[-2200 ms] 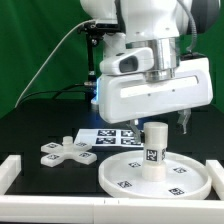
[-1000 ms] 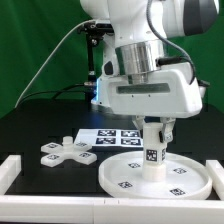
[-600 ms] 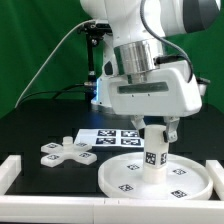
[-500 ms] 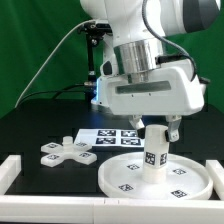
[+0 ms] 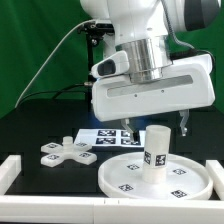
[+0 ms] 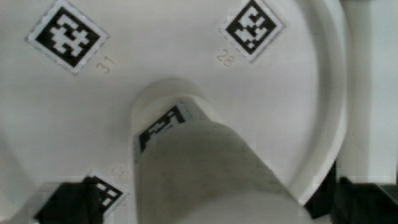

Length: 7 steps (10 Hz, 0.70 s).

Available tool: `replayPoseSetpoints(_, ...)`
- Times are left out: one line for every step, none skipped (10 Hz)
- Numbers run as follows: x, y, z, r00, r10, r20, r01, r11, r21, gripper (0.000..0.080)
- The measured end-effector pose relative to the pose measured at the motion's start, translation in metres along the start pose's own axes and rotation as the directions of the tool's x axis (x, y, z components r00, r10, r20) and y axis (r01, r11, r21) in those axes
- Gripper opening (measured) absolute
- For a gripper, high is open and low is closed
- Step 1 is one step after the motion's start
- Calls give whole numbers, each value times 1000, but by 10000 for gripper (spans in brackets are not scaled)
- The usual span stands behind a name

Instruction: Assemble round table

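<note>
The large white round disc (image 5: 125, 178) lies flat at the front right of the exterior view, tags facing up. The short thick leg (image 5: 155, 153) stands upright on its middle, with a tag on its side. My gripper (image 5: 155, 127) is open, one finger on each side of the leg's top and apart from it. In the wrist view the leg (image 6: 205, 165) rises from the disc (image 6: 160, 50) between my dark fingertips (image 6: 71, 200), and my gripper (image 6: 214, 208) holds nothing. The cross-shaped base (image 5: 65, 152) lies loose on the exterior view's left.
The marker board (image 5: 105, 135) lies flat behind the disc. A white border rim (image 5: 10, 172) runs along the front and left edges of the black table. A green backdrop and a cable stand at the back.
My gripper was open at the leg's top a second ago. It has since turned about its axis. The leg stays standing on the disc.
</note>
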<state>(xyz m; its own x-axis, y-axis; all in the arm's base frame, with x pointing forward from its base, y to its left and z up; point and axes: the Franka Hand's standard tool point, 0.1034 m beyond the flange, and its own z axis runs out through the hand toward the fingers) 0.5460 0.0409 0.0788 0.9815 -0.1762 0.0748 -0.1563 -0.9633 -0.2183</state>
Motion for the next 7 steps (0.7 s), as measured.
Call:
replayPoseSetpoints(0,0,0,997,-80,0,80,997,-1,649)
replayPoseSetpoints(2,0,-1,950,-312,11,312,950,-28,649)
replayPoseSetpoints(3,-1,1,857,-515,34,516,855,-49,649)
replayPoseSetpoints(0,-4,6,784,-618,63,621,782,-60,649)
replayPoseSetpoints(1,2,7,724,-686,70,690,722,-58,649)
replayPoseSetpoints(1,7,7,726,-684,70,687,724,-59,649)
replayPoseSetpoints(1,5,7,740,-669,70,673,738,-60,636)
